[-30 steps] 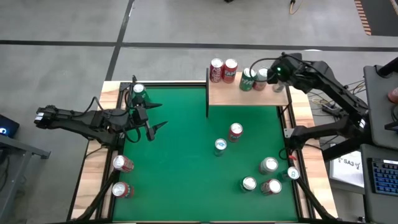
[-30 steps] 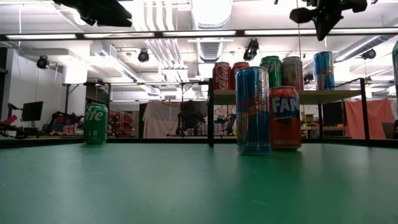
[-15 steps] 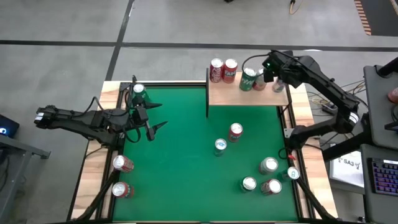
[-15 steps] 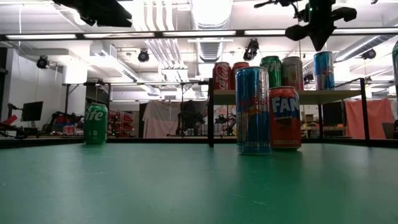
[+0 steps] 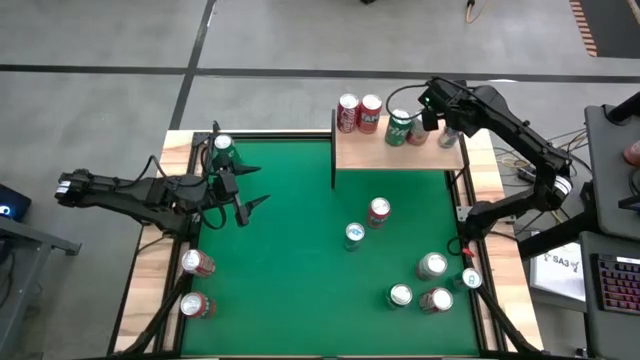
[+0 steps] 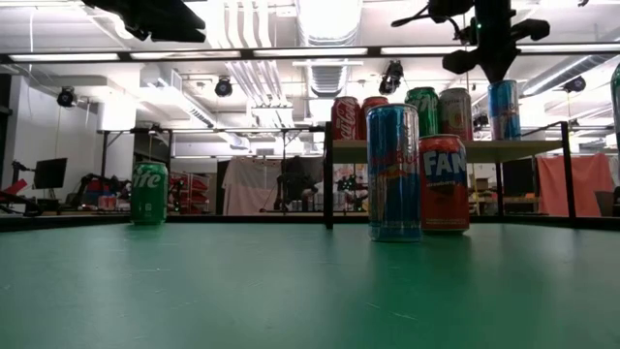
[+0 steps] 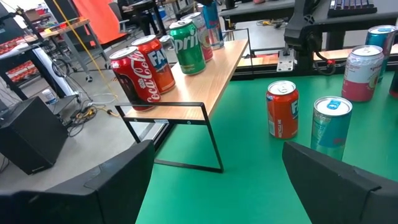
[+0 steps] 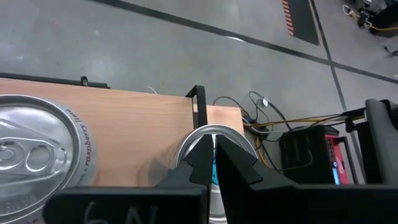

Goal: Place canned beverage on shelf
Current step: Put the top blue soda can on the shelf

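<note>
The shelf (image 5: 372, 152), a light-wood board on black posts, stands at the table's far edge. On it stand two red cans (image 5: 359, 113), a green Sprite can (image 5: 400, 127), a silver-red can (image 5: 419, 128) and a blue can (image 6: 504, 109) at its right end. My right gripper (image 5: 429, 108) is shut and empty, hovering above the cans at the shelf's right end; in the right wrist view (image 8: 213, 155) the blue can's top (image 8: 227, 137) shows beyond its fingertips. My left gripper (image 5: 247, 190) waits open and empty over the table's left side.
A green Sprite can (image 5: 222, 150) stands in the far-left corner by my left gripper. A red Fanta can (image 5: 378, 211) and a blue can (image 5: 354, 236) stand mid-table. Several cans (image 5: 432, 265) cluster at the near right. Two red cans (image 5: 197, 263) stand on the green table top along its left edge.
My right gripper has moved above the shelf toward the table's left and far edge, staying shut and empty, and its arm has swung with it. The cans on the shelf have stayed put.
</note>
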`<state>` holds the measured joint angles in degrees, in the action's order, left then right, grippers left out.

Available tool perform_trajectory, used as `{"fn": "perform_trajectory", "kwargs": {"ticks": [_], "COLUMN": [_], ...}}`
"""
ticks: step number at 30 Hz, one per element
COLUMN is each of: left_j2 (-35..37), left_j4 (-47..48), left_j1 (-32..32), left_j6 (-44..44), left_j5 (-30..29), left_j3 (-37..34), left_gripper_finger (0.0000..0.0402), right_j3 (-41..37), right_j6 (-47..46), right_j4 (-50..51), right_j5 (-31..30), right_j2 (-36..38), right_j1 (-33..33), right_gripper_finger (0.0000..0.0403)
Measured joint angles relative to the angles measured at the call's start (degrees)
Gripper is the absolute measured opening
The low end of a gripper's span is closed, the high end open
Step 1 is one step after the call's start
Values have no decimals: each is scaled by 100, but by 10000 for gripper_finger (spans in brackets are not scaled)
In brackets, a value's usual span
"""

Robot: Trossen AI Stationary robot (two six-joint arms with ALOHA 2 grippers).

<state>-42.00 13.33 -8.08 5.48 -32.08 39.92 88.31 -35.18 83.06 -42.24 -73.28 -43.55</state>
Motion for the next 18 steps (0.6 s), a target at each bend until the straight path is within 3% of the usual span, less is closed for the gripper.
{"fn": "perform_trajectory", "kwargs": {"ticks": [14,18], "left_j2": [0,0], "left_j4": [0,0], "left_j1": [0,0], "left_j6": [2,0], "left_j5": [8,9], "left_j3": [0,0], "left_gripper_finger": [338,338], "right_j3": [23,328], "right_j6": [280,202], "right_j4": [-137,-118], "right_j5": [29,298], "right_j2": [42,230], "right_j1": [2,170], "right_gripper_finger": [12,12]}}
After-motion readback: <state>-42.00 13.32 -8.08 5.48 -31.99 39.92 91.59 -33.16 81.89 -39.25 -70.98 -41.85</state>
